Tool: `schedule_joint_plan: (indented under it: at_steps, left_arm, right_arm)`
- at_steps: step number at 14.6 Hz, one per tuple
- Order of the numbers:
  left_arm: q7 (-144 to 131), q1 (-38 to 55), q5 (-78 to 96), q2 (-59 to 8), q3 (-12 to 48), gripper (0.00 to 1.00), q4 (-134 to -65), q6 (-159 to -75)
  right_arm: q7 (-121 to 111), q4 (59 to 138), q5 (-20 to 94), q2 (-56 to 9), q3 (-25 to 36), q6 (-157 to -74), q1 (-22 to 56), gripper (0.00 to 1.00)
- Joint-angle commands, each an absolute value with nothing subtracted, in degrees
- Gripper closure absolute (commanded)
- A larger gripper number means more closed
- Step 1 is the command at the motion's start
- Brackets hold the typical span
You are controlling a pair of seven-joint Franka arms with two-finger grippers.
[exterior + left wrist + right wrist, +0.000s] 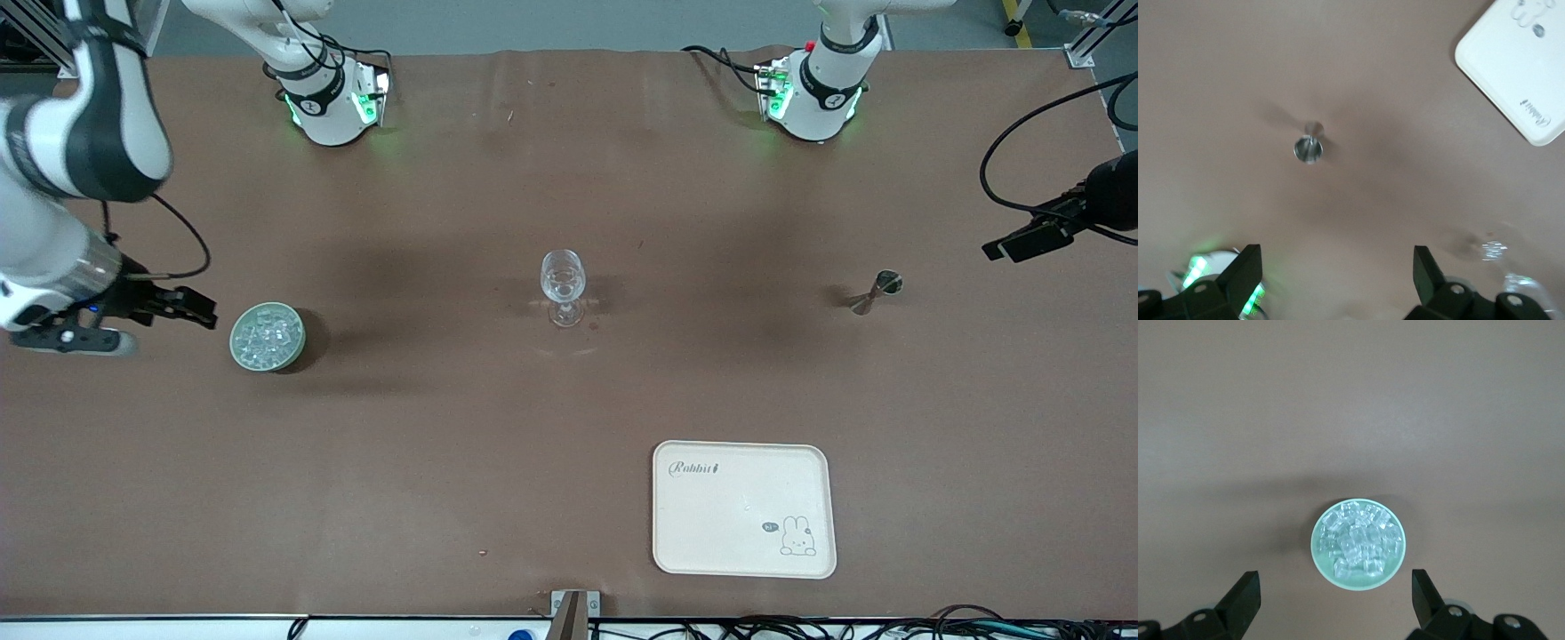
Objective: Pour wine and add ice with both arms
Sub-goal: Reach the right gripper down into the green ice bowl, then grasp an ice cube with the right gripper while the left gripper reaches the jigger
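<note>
Right gripper (191, 307): we hold it spread wide and empty, in the air just beside the bowl at the right arm's end of the table.
Ice (267, 334): clear cubes heaped in a pale green bowl (238, 348); from the right wrist view (1358, 543) the heap sits between our open fingers (1245, 597).
Wine glass (563, 286): upright mid-table, well apart from the bowl; whether there is liquid in it, we cannot tell.
Jigger (876, 292): a small metal measure toward the left arm's end, standing alone (1309, 147).
Tray (743, 508): cream, with a rabbit print, nearer the front camera than the glass.
Left gripper (1022, 242): fingers wide in its wrist view, carrying nothing, up over the table's edge.
Step in hand, as we judge it: picking ice. We should centre over one top cube, descend straight, and close gently so the cube does not squirt out or tip the bowl.
</note>
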State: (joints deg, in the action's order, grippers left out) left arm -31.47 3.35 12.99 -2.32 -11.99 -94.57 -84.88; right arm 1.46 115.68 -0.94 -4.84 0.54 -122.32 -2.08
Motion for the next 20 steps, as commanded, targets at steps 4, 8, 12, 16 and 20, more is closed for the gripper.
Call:
schedule_joint_plan:
  at_steps: [4, 8, 12, 16, 20]
  left_arm:
    - [-37.97, 3.78, 21.42, -5.79, -22.57, 0.00, -100.54, -84.55]
    - [-38.15, 3.43, 31.44, -12.99, -31.36, 0.00, -102.21, -84.29]
    - [-32.37, 3.16, 41.02, -18.79, -36.81, 0.00, -107.39, -84.38]
    - [-21.90, 2.99, 48.06, -25.65, -41.21, 0.00, -112.05, -84.29]
    - [-20.05, 3.25, 55.89, -30.22, -41.40, 0.00, -115.22, -84.37]
  right_arm:
    - [0.44, 133.14, -1.32, -2.72, 0.44, -141.38, -2.46, 0.00]
    - [0.09, 134.65, -2.99, -8.25, 0.53, -148.70, -3.34, 0.03]
    - [0.09, 135.35, -2.99, -10.54, 0.53, -150.46, -3.17, 0.17]
    - [0.00, 135.97, -2.99, -12.65, 0.44, -153.27, -3.08, 0.25]
    - [0.09, 135.88, -2.99, -14.67, 0.44, -155.21, -3.16, 0.29]
